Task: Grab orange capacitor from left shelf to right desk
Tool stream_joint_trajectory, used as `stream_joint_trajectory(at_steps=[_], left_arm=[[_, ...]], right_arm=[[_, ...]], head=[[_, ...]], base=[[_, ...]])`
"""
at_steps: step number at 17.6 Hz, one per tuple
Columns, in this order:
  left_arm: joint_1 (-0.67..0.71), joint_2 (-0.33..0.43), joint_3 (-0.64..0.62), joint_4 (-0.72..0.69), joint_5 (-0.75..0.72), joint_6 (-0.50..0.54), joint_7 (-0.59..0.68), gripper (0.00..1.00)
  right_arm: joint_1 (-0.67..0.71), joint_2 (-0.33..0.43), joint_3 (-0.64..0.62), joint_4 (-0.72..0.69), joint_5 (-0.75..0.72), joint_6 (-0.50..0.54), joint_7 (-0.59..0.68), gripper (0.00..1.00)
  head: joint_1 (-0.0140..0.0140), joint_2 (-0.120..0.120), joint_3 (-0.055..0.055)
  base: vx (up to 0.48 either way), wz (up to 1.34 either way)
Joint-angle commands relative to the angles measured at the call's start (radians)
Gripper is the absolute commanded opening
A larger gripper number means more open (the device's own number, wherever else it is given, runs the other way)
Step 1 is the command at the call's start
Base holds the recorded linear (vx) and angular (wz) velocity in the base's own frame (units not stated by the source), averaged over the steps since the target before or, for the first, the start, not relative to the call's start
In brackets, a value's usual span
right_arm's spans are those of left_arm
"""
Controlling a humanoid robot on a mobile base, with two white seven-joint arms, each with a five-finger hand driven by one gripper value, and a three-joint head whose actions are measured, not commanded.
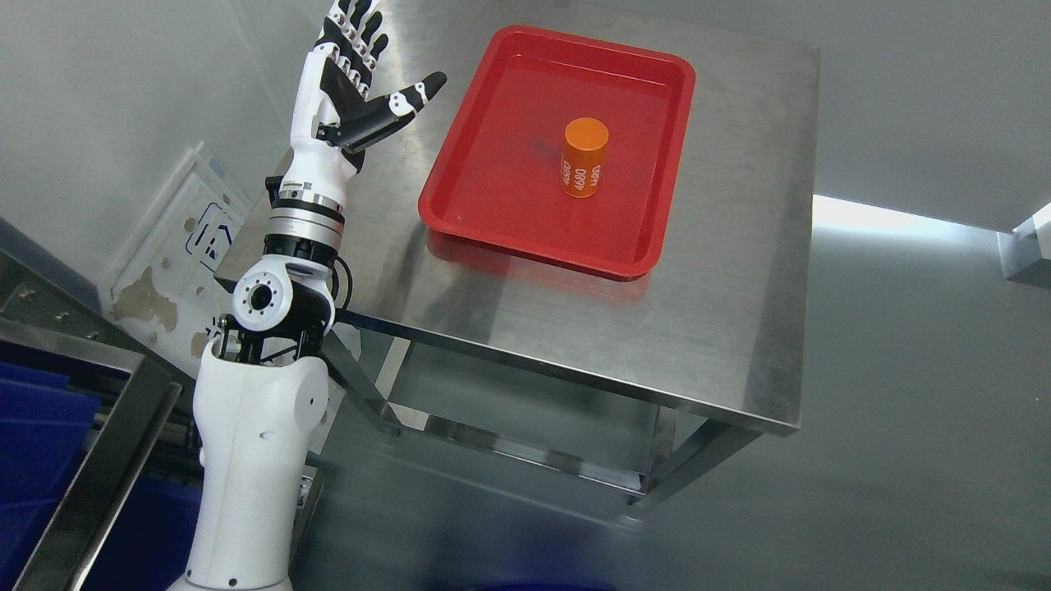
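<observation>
Blue bins (33, 443) sit nearest, below-left of the steel table (657, 328). Left arm rises past the table's left edge; left hand (353, 82) is empty, fingers spread, thumb out toward the red tray (460, 176). Orange capacitor (584, 156) stands upright mid-tray, well apart from the hand.

one orange capacitor (585, 156), one red tray (460, 193), one steel counter (722, 312), one robot hand (349, 78) in view, several blue bins (33, 443)
</observation>
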Motion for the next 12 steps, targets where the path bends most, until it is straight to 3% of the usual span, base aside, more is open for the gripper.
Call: stream_joint_trajectory(at_steps=[1, 4, 12], left_arm=[[0.146, 0.048, 0.044, -0.090, -0.001, -0.088, -0.036, 1.00], [0.210, 0.036, 0.043, -0.090, -0.001, -0.125, -0.033, 1.00], [0.201, 0.019, 0.043, -0.090, -0.001, -0.123, -0.032, 1.00]], right_arm=[[0.023, -0.017, -0.017, -0.017, 0.003, 0.000, -0.001, 1.00], [0.023, -0.017, -0.018, -0.017, 0.003, 0.000, 0.000, 1.00], [0.023, -0.017, -0.017, -0.017, 0.003, 0.000, 0.000, 1.00]], head=[[0.0000, 0.000, 0.000], [0.0000, 0.000, 0.000], [0.0000, 0.000, 0.000]], base=[[0.000, 0.00], [0.000, 0.00], [0.000, 0.00]])
